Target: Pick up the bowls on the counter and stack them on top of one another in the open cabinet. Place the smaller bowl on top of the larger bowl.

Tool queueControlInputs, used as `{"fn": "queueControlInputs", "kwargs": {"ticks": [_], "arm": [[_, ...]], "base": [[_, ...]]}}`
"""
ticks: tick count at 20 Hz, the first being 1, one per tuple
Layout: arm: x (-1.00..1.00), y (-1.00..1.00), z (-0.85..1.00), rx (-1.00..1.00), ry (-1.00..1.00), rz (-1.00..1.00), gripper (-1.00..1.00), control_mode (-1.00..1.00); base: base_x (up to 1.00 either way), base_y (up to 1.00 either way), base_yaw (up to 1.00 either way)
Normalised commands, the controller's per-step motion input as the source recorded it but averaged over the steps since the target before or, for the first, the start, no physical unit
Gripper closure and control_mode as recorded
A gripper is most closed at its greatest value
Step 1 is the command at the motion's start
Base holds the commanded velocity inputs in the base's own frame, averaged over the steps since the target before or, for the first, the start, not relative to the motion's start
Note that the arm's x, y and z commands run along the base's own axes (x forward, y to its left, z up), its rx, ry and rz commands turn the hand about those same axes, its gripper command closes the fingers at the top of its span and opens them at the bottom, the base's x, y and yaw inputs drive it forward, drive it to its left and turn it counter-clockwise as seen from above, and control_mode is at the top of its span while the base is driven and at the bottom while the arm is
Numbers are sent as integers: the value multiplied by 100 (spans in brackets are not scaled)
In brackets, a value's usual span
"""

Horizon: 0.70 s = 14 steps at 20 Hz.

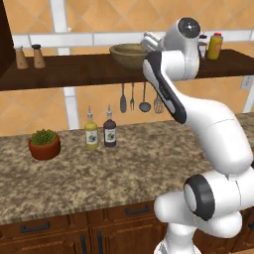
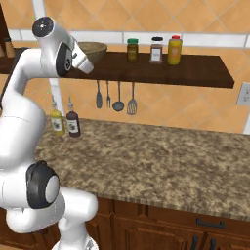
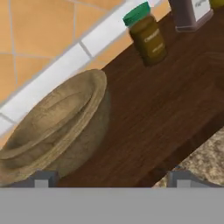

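Observation:
The larger bowl (image 3: 83, 140) stands on the open cabinet's dark shelf board (image 3: 153, 109), with the smaller bowl (image 3: 48, 118) nested inside it, rim showing just within the wide rim. From the base, the stacked bowls show as one tan shape (image 1: 128, 53) (image 2: 93, 51) on the shelf (image 1: 74, 69) (image 2: 195, 68). My gripper (image 3: 111, 179) is open, fingertips wide apart with nothing between them, just to the right of the bowls and a little back from the shelf. The hand (image 2: 82, 61) hangs at shelf height beside the bowls. The granite counter (image 1: 124, 158) (image 2: 161, 161) lies below.
A green-lidded jar (image 3: 146, 35) (image 2: 133, 50), a dark-lidded shaker (image 2: 156, 50) and a yellow bottle (image 2: 175, 50) stand on the shelf right of the bowls. Two shakers (image 1: 28, 57) sit at its left end. Utensils (image 1: 141, 99) hang below. Two bottles (image 1: 99, 130) and a potted plant (image 1: 44, 144) stand on the counter.

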Motion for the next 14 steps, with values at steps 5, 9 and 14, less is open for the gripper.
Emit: {"fn": "queueControlInputs", "kwargs": {"ticks": [5,9,14], "arm": [[-100,-27,-100,0,-12,-8,-100,-100],[-100,-24,-100,-9,0,-5,-100,-100],[-100,-30,-100,-11,5,-4,-100,-100]], "base": [[0,0,0],[0,0,0],[0,0,0]]}}
